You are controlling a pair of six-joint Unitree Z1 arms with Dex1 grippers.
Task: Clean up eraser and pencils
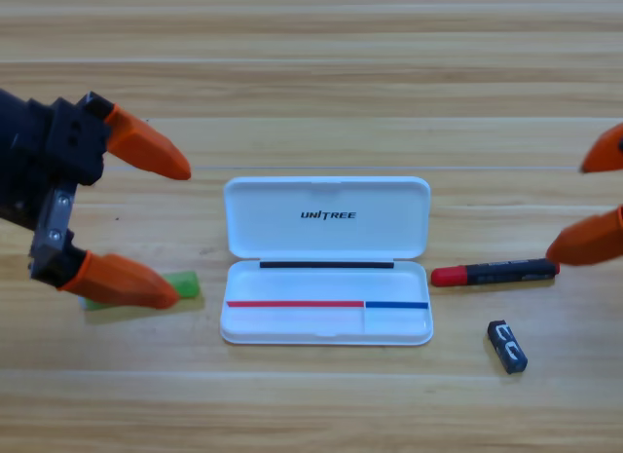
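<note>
You have two pencils on the table: one red pencil [494,272] with a black middle at the right of centre, and one green pencil [181,284] at the lower left, mostly covered. You have one eraser [507,346] at the lower right and one white case [326,259], open, in the middle. Two grippers show: the left gripper [156,224] and the right gripper [590,202].
</note>
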